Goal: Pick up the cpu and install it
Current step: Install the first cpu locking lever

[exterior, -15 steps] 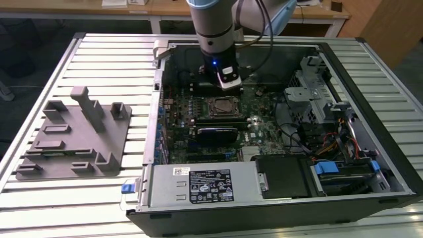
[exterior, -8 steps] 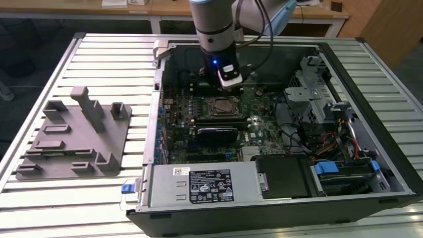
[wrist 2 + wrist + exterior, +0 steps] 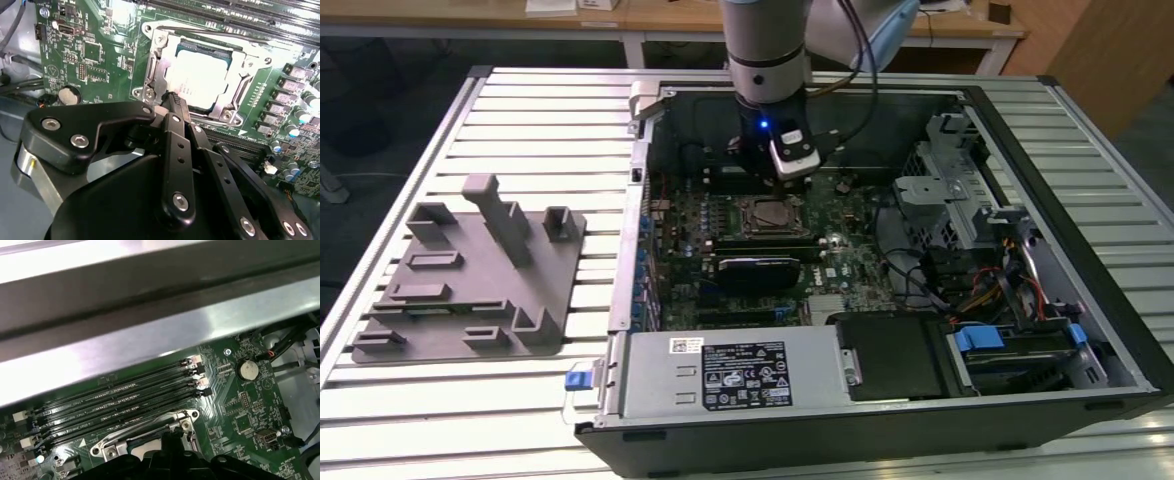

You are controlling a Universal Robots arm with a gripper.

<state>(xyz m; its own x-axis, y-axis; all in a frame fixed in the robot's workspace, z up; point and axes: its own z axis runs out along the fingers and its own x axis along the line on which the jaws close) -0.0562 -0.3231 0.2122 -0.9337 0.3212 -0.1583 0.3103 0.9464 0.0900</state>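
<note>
The cpu (image 3: pixel 200 80) lies flat in the socket frame (image 3: pixel 155 75) on the motherboard (image 3: pixel 90 50), its pale shiny top facing up, just beyond the tips of my hand (image 3: pixel 172 100). My black fingers (image 3: pixel 175 145) are drawn close together at their tips, narrow, and they hold nothing; the tips are at the near edge of the socket frame, and I cannot tell if they touch it. In the exterior view my hand (image 3: pixel 781 178) hangs inside the open computer case (image 3: pixel 1107 330), above the socket (image 3: pixel 767 212). In the first wrist view the memory slots (image 3: pixel 120 402) run past my hand on the far side of the socket, and a round coin battery (image 3: pixel 245 369) sits near their end. Outside the case, on the slatted counter (image 3: pixel 427 400), stands a grey plastic fixture (image 3: pixel 467 290), well apart from my hand.
</note>
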